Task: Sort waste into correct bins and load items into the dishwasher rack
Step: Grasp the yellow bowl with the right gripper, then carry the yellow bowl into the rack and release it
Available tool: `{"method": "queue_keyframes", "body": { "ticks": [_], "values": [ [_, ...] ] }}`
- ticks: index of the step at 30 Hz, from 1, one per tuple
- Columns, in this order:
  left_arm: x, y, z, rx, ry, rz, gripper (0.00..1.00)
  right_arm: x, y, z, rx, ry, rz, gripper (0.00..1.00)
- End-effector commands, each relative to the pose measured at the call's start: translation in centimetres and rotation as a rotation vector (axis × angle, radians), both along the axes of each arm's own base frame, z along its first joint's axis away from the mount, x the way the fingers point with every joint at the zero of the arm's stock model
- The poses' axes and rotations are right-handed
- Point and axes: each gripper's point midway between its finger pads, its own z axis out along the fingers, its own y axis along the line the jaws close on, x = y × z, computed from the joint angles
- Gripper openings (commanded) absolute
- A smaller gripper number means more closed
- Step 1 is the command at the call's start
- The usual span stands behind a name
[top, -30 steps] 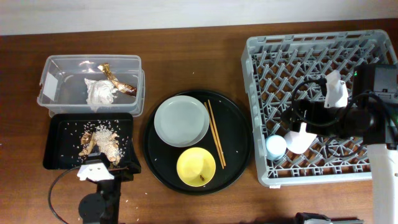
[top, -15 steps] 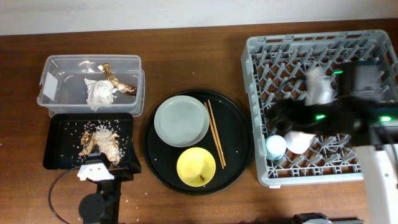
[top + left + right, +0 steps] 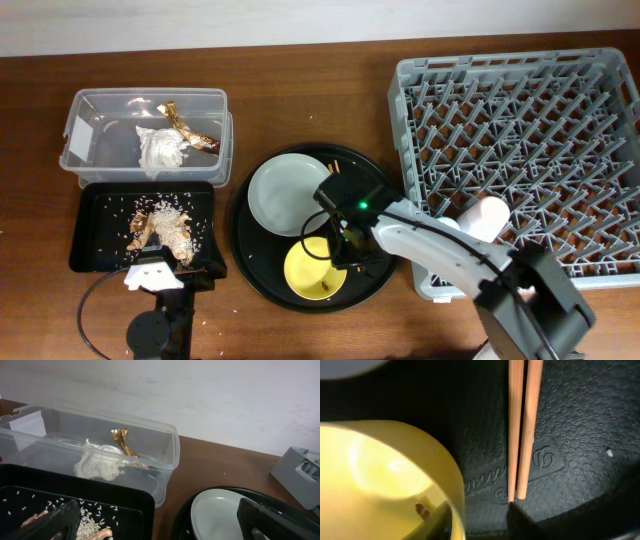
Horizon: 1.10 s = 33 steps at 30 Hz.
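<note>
While the right arm reaches across from the rack [image 3: 500,130] at 3 o'clock of the table [image 3: 300,90], the right gripper [image 3: 477,519] hangs low over the round black tray [image 3: 580,435], just off its centre toward 4 o'clock. Its jaws stand apart and clamp nothing. In the wrist view the rim of the yellow bowl [image 3: 385,480] lies between them, one jaw over the bowl's inside and the other down by the tray floor. The chopsticks [image 3: 522,430] lie side by side, touching, and run toward 12 o'clock of that view, with their near ends just beside the jaw on the tray side.

From overhead the bowl sits at 6 o'clock on the round tray and the plate [image 3: 290,193] at 11 o'clock. The arm covers most of the chopsticks.

A pale cup [image 3: 487,215] (its colour is washed out from above) stands among the pegs near the rack's 7 o'clock corner.

At 10 o'clock of the table the clear tub [image 3: 165,455] holds the napkin [image 3: 100,463] and the wrapper [image 3: 125,446], which touch each other. Just beside it, at 8 o'clock, the shallow black tray [image 3: 120,497] holds the rice scraps [image 3: 160,222].

The left gripper [image 3: 160,515] hovers at the near edge of that tray, jaws spread wide and empty.
</note>
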Motion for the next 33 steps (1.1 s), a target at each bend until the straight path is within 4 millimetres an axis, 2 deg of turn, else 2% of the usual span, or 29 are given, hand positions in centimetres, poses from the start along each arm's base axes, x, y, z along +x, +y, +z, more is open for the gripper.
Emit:
{"method": "queue_keyframes", "body": {
  "ticks": [1,2,6,8,9,10,11,12,13,14,15,17,19,21,23,24,27,30,32,33],
  "values": [
    [0.0,-0.2,-0.2,0.02,0.0,-0.009,0.99,-0.4,-0.2,-1.0,-0.022,0.026,-0.01,0.09],
    [0.0,-0.2,-0.2,0.02,0.0,-0.009,0.99,-0.4,-0.2,-1.0,-0.022,0.026,-0.009,0.04],
    [0.0,-0.2,-0.2,0.019,0.0,-0.009,0.99,-0.5,-0.3,-0.8,-0.024,0.024,-0.006,0.04],
    [0.0,-0.2,-0.2,0.02,0.0,-0.009,0.99,0.4,-1.2,1.1,-0.054,-0.049,-0.011,0.04],
    [0.0,-0.2,-0.2,0.02,0.0,-0.009,0.99,2.0,-2.7,4.0,-0.108,-0.173,-0.03,0.04],
    [0.0,-0.2,-0.2,0.019,0.0,-0.009,0.99,4.3,-5.7,8.6,-0.203,-0.368,-0.117,0.04],
    [0.0,-0.2,-0.2,0.02,0.0,-0.009,0.99,5.4,-7.6,11.4,-0.25,-0.486,-0.165,0.04],
    [0.0,-0.2,-0.2,0.02,0.0,-0.009,0.99,6.9,-10.4,15.6,-0.324,-0.668,-0.241,0.04],
    [0.0,-0.2,-0.2,0.02,0.0,-0.009,0.99,7.8,-14.2,20.2,-0.425,-0.868,-0.355,0.04],
    [0.0,-0.2,-0.2,0.02,0.0,-0.009,0.99,8.0,-17.8,23.7,-0.529,-1.0,-0.468,0.04],
    [0.0,-0.2,-0.2,0.02,0.0,-0.009,0.99,8.0,-20.2,25.6,-0.609,-1.065,-0.534,0.04],
    [0.0,-0.2,-0.2,0.02,0.0,-0.009,0.99,8.4,-23.9,27.1,-0.743,-1.089,-0.606,0.04],
    [0.0,-0.2,-0.2,0.02,0.0,-0.009,0.99,9.8,-27.6,26.5,-0.863,-1.027,-0.643,0.04],
    [0.0,-0.2,-0.2,0.019,0.0,-0.009,0.99,11.6,-31.2,25.0,-0.976,-0.948,-0.669,0.04],
    [0.0,-0.2,-0.2,0.02,0.0,-0.009,0.99,13.3,-33.5,23.2,-1.051,-0.88,-0.655,0.04],
    [0.0,-0.2,-0.2,0.02,0.0,-0.009,0.99,14.0,-34.4,21.6,-1.084,-0.833,-0.64,0.04],
    [0.0,-0.2,-0.2,0.02,0.0,-0.009,0.99,15.4,-35.3,17.1,-1.153,-0.701,-0.555,0.04],
    [0.0,-0.2,-0.2,0.02,0.0,-0.009,0.99,16.0,-35.3,13.9,-1.191,-0.607,-0.468,0.04],
    [0.0,-0.2,-0.2,0.02,0.0,-0.009,0.99,15.9,-35.3,13.3,-1.198,-0.584,-0.452,0.04],
    [0.0,-0.2,-0.2,0.02,0.0,-0.009,0.99,15.6,-35.6,13.8,-1.235,-0.585,-0.458,0.04]
  ]
}}
